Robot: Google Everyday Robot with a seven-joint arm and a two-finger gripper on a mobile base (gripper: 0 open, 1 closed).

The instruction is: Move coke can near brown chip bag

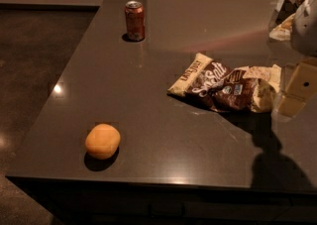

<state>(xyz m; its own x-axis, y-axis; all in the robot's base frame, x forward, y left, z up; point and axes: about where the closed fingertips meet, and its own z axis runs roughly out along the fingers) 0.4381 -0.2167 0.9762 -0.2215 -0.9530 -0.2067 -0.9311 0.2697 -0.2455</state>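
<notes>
The coke can (134, 20) stands upright near the far left edge of the dark table (148, 80). The brown chip bag (223, 84) lies flat right of the table's middle, its cream ends pointing left and right. My gripper (293, 95) is at the right edge of the view, just right of the bag and far from the can. It shows as cream-coloured finger parts hanging from a white arm above the table.
A round orange (102, 140) sits near the front left of the table. A bottle and other items (290, 1) stand at the back right corner. The table's left and front edges drop to a dark floor (34, 55).
</notes>
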